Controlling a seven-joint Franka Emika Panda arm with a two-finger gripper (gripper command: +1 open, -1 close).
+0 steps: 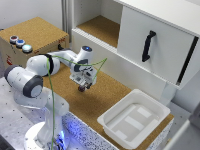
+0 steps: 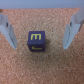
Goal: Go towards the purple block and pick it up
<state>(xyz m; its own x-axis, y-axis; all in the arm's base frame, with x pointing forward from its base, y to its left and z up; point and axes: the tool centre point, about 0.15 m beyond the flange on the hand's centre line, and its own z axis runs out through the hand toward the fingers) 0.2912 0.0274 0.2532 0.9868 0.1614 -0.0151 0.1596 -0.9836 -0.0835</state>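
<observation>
Purple block (image 2: 36, 41) lies on the cork surface (image 2: 45, 70) near the middle of the wrist frame, a small dark cube with a yellow letter-like mark on its upper face. The two fingers (image 2: 7, 29) of the gripper (image 2: 39, 30) stand spread apart, one at each side of the frame, and I see a gap between each finger and the cube, so nothing is grasped yet. In the exterior view the gripper (image 1: 83, 86) hangs low over the cork, near the centre of the frame, and the block itself shows on the cork just under the fingers. A white tray (image 1: 150, 107) sits at the lower right, well apart from the gripper. I judge that the approach part of the task is nearly done, because the block is already below the open fingers. What is left is to go down, close on the block and lift it.
</observation>
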